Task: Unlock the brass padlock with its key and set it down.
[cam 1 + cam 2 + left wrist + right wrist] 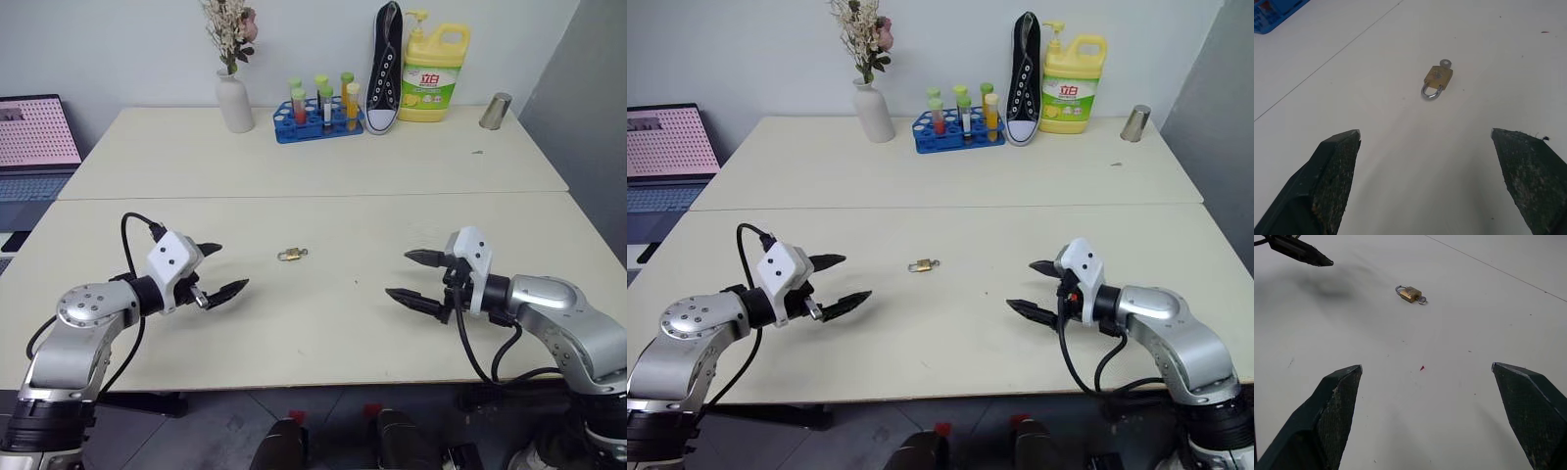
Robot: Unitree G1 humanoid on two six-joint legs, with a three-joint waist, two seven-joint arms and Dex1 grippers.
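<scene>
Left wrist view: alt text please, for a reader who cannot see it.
A tiny brass padlock lies flat on the pale table, its silver shackle toward the camera and the round head of its inserted key at its far end. The left gripper stands open before it, touching nothing.

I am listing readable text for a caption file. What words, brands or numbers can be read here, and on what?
"立白": red logo on the yellow detergent bottle; its smaller print is too small to read.
Laptop screen: a pink pattern, nothing legible.
Brass padlock: no readable marking.
</scene>
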